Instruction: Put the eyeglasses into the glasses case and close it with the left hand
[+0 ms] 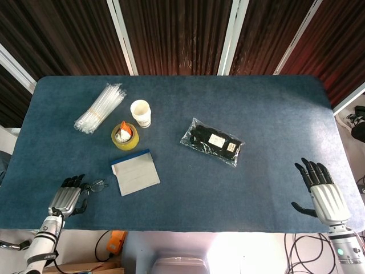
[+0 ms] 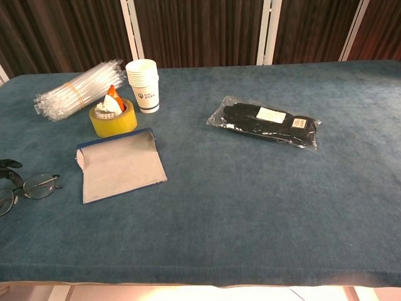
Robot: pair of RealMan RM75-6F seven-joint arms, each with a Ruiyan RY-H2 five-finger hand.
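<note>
The thin-framed eyeglasses lie near the table's front left corner, one lens showing in the head view. My left hand reaches over their left part, fingers extended, a dark fingertip touching the frame; no grip shows. The glasses case lies flat just right of the glasses, a grey rectangle with a blue edge. My right hand hovers open, fingers spread, at the front right edge, far from both.
Behind the case stand a yellow tape roll with an orange item in it, a stack of paper cups and a bundle of clear tubes. A bag of black gloves lies mid-table.
</note>
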